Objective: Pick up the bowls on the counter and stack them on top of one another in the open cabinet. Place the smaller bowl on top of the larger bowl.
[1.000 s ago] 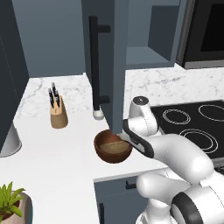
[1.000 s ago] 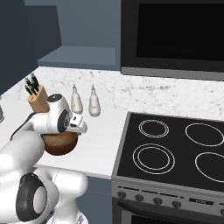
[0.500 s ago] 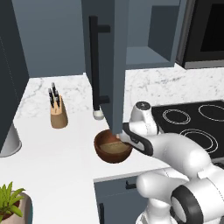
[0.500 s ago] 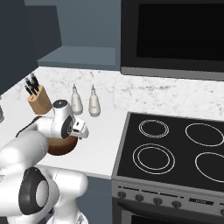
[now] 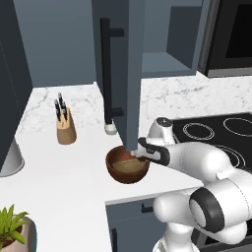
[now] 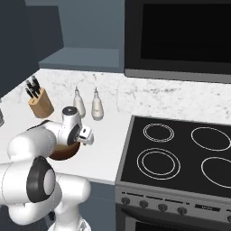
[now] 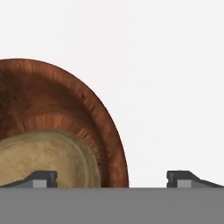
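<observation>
While the smaller bowl (image 5: 129,167) already nests in the larger bowl (image 5: 127,165) at centre frame, both sit on the surface (image 5: 74,172), not the cabinet (image 5: 162,61), with the end effector (image 7: 111,179) spread wide, empty, straddling its rim.

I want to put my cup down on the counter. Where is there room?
The widest bare patch of white counter lies between the knife block and the stacked bowls, running to the front edge. It is crowded near the bowls, where the open gripper hovers by the cabinet door, and by the two shakers at the wall.
</observation>
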Controlling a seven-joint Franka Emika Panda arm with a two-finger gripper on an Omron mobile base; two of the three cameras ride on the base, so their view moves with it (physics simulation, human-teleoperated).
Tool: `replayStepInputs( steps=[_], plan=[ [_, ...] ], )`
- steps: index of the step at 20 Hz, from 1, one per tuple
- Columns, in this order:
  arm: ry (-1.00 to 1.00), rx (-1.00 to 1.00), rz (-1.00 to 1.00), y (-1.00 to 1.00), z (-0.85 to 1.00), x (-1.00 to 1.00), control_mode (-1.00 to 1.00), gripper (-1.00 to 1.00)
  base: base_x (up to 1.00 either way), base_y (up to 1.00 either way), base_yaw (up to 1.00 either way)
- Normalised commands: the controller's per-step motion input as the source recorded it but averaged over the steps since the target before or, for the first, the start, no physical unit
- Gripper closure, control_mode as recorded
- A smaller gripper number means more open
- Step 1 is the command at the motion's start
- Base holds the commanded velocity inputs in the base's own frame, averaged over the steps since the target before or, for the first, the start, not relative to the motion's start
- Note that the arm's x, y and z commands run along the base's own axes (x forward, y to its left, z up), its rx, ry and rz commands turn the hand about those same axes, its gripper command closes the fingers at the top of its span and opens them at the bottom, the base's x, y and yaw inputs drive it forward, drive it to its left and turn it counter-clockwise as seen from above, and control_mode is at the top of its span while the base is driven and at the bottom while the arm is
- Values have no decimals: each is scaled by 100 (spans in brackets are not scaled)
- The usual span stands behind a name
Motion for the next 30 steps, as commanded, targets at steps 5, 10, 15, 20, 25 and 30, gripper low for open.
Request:
replayStepInputs(
  steps=[5,10,15,20,25,30],
  plan=[
    [0,3,0,17,-26,24,-100,-100,0,0,0],
    [1,1,0,15,-19,19,-100,100,0,0,0],
    [-3,0,0,-1,6,0,-100,100,0,0,0],
    [-22,6,-7,-25,54,-15,-100,100,0,0,0],
    [-27,16,-18,-60,91,-43,-100,100,0,0,0],
    [-25,19,-20,-66,100,-57,-100,100,0,0,0]
  ],
)
